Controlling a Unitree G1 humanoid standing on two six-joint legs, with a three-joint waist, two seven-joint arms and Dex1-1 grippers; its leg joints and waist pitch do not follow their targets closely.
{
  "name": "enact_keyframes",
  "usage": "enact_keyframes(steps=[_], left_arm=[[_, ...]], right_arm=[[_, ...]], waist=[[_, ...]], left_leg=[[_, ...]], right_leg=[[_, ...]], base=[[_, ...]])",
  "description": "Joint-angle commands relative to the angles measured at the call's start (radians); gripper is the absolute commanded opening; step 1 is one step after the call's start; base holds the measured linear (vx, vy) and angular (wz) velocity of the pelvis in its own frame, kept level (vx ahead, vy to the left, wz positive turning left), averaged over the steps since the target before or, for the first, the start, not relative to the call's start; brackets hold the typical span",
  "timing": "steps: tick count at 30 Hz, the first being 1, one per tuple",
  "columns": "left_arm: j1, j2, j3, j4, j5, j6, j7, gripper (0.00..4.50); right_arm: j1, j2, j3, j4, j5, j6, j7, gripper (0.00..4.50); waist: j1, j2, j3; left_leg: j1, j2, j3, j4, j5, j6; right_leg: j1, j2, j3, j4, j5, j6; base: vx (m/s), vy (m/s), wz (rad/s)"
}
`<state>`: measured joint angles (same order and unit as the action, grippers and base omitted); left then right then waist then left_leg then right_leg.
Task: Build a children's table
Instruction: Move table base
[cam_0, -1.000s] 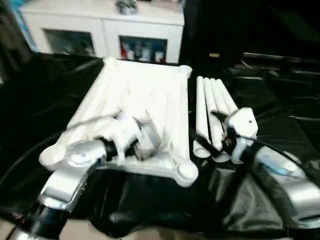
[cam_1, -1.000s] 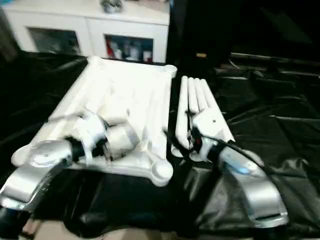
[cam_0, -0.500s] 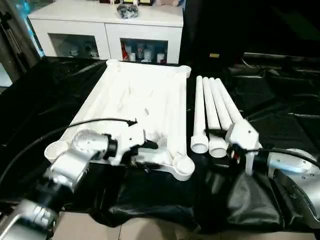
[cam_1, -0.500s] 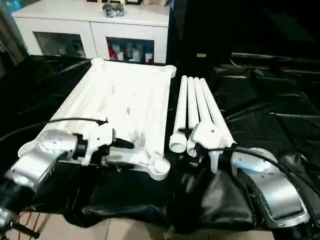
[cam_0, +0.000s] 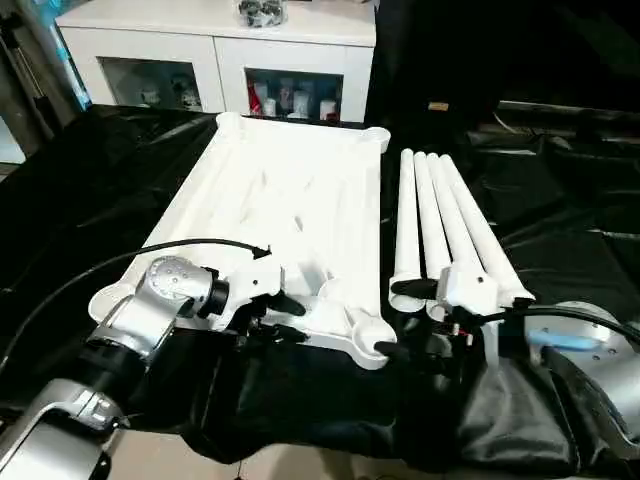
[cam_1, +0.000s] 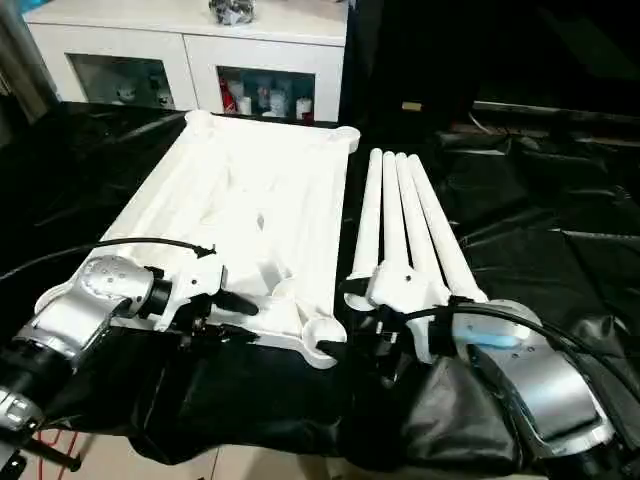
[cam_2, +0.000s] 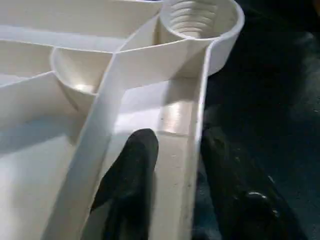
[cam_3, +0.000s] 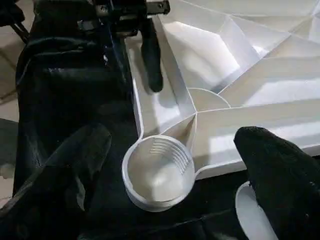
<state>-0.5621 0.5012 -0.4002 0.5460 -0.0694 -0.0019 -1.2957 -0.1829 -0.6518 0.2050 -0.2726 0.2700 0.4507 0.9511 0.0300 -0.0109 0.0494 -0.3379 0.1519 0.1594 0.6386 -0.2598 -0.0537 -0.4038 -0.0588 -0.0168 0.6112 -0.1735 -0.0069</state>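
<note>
At the near edge of the upturned tabletop (cam_0: 280, 200), the left gripper (cam_0: 283, 318) is seen with its two black fingers (cam_2: 131, 175) straddling the rim wall, one inside the ribbed underside and one outside over the black sheet (cam_0: 90, 200); whether the rim is actually clamped cannot be told. The right gripper (cam_0: 400, 318) is held with its fingers (cam_3: 280, 165) spread wide on either side of the near right threaded corner socket (cam_3: 157, 172), nothing being gripped. The tabletop is laid ribs up, its long axis running away from the robot toward the white cabinet (cam_0: 215, 45). Just beside its right edge, four tapered legs (cam_0: 440, 225) are laid side by side, parallel to that axis, their wide open ends nearest the robot.
</note>
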Motion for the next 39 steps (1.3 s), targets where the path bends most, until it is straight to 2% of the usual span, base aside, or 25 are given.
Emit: enact_keyframes(steps=[1, 2, 5, 13, 16, 21, 24, 28, 29, 30, 31, 32, 33, 34, 39], left_arm=[[-0.021, 0.0, -0.005, 0.005, 0.009, -0.011, -0.008, 1.47], [-0.024, -0.001, -0.006, 0.011, 0.01, -0.016, -0.013, 1.39], [-0.026, 0.0, -0.007, 0.02, 0.017, -0.024, -0.02, 1.25], [-0.025, 0.006, -0.007, 0.029, 0.038, -0.028, -0.033, 0.67], [-0.025, 0.018, 0.004, 0.017, 0.067, -0.065, 0.02, 0.38], [-0.009, 0.052, 0.067, -0.088, 0.059, -0.03, 0.091, 0.11], [-0.002, 0.059, 0.089, -0.108, 0.057, -0.026, 0.107, 0.05], [0.015, 0.078, 0.114, -0.133, 0.055, -0.018, 0.119, 0.05], [0.05, 0.106, 0.125, -0.198, 0.057, 0.004, 0.129, 0.05], [0.063, 0.114, 0.128, -0.222, 0.054, 0.017, 0.133, 0.05], [0.07, 0.119, 0.129, -0.236, 0.052, 0.026, 0.136, 0.05], [0.08, 0.123, 0.134, -0.257, 0.047, 0.038, 0.139, 0.05], [0.094, 0.132, 0.138, -0.284, 0.045, 0.056, 0.141, 0.05], [0.098, 0.135, 0.139, -0.292, 0.046, 0.062, 0.141, 0.05], [0.15, 0.148, 0.155, -0.388, 0.046, 0.135, 0.161, 0.05]], right_arm=[[-0.011, -0.011, 0.01, 0.001, -0.009, 0.001, 0.015, 4.5], [-0.013, -0.012, 0.015, 0.006, -0.012, -0.001, 0.016, 4.5], [-0.015, -0.013, 0.022, 0.012, -0.017, -0.006, 0.015, 4.5], [-0.017, -0.011, 0.026, 0.022, -0.023, -0.009, 0.022, 4.5], [-0.019, -0.009, 0.028, 0.029, -0.025, -0.012, 0.023, 4.5], [-0.019, -0.003, 0.031, 0.039, -0.028, -0.02, 0.017, 4.5], [-0.019, 0.002, 0.032, 0.042, -0.031, -0.023, 0.013, 4.5], [-0.022, 0.009, 0.034, 0.052, -0.037, -0.029, 0.01, 4.5], [-0.02, 0.01, 0.036, 0.056, -0.041, -0.035, 0.01, 4.5], [-0.02, 0.011, 0.036, 0.056, -0.042, -0.036, 0.011, 4.5], [-0.019, 0.011, 0.036, 0.057, -0.043, -0.037, 0.011, 4.5], [-0.019, 0.011, 0.037, 0.059, -0.044, -0.04, 0.011, 4.5], [-0.018, 0.011, 0.038, 0.062, -0.045, -0.043, 0.012, 4.5], [-0.018, 0.011, 0.038, 0.062, -0.046, -0.044, 0.012, 4.5], [-0.017, 0.012, 0.04, 0.069, -0.051, -0.054, 0.014, 4.5]], waist=[[0.0, 0.0, -0.05], [0.0, -0.003, -0.051], [0.001, -0.001, -0.052], [0.002, -0.001, -0.053], [0.001, 0.001, -0.05], [-0.004, 0.001, -0.048], [-0.012, -0.002, -0.052], [-0.019, 0.001, -0.061], [-0.019, 0.002, -0.066], [-0.02, 0.002, -0.065], [-0.02, 0.003, -0.061], [-0.019, 0.001, -0.06], [-0.015, 0.006, -0.06], [-0.015, 0.006, -0.06], [-0.015, 0.002, -0.053]], left_leg=[[-0.005, 0.068, -0.019, -0.095, -0.139, 0.026], [-0.005, 0.068, -0.018, -0.095, -0.139, 0.025], [-0.005, 0.07, -0.014, -0.095, -0.129, 0.022], [-0.006, 0.072, -0.012, -0.095, -0.107, 0.026], [-0.006, 0.072, -0.013, -0.097, -0.138, 0.022], [-0.011, 0.072, -0.016, -0.1, -0.155, 0.01], [-0.013, 0.07, -0.015, -0.095, -0.123, 0.016], [-0.016, 0.068, -0.012, -0.087, -0.036, 0.051], [-0.02, 0.072, -0.013, -0.085, -0.001, 0.059], [-0.023, 0.071, -0.013, -0.084, 0.016, 0.069], [-0.019, 0.071, -0.009, -0.084, 0.012, 0.081], [-0.018, 0.071, -0.008, -0.085, 0.004, 0.085], [-0.013, 0.073, -0.006, -0.085, -0.009, 0.086], [-0.013, 0.073, -0.006, -0.085, -0.009, 0.086], [-0.014, 0.076, -0.008, -0.091, -0.058, 0.058]], right_leg=[[0.051, -0.079, 0.044, -0.071, -0.282, -0.241], [0.051, -0.079, 0.044, -0.072, -0.285, -0.238], [0.05, -0.078, 0.044, -0.07, -0.281, -0.23], [0.051, -0.08, 0.044, -0.065, -0.222, -0.248], [0.049, -0.08, 0.044, -0.071, -0.264, -0.243], [0.051, -0.081, 0.044, -0.072, -0.313, -0.222], [0.053, -0.078, 0.043, -0.066, -0.257, -0.235], [0.055, -0.075, 0.041, -0.052, -0.106, -0.276], [0.059, -0.078, 0.04, -0.04, -0.037, -0.295], [0.059, -0.076, 0.039, -0.04, -0.008, -0.299], [0.053, -0.074, 0.038, -0.041, 0.006, -0.309], [0.052, -0.074, 0.038, -0.043, -0.004, -0.311], [0.051, -0.076, 0.038, -0.044, -0.023, -0.316], [0.051, -0.076, 0.038, -0.044, -0.023, -0.316], [0.053, -0.078, 0.038, -0.049, -0.104, -0.301]], base=[[0.0, 0.0, 0.0], [0.0, 0.0, 0.0], [0.0, 0.0, 0.0], [0.0, 0.0, 0.0], [0.0, 0.0, 0.0], [0.0, 0.0, 0.0], [0.0, 0.0, 0.0], [0.0, 0.0, 0.0], [0.0, 0.0, 0.0], [0.0, 0.0, 0.0], [0.0, 0.0, 0.0], [0.0, 0.0, 0.0], [0.0, 0.0, 0.0], [0.0, 0.0, 0.0], [0.0, 0.0, 0.0]])
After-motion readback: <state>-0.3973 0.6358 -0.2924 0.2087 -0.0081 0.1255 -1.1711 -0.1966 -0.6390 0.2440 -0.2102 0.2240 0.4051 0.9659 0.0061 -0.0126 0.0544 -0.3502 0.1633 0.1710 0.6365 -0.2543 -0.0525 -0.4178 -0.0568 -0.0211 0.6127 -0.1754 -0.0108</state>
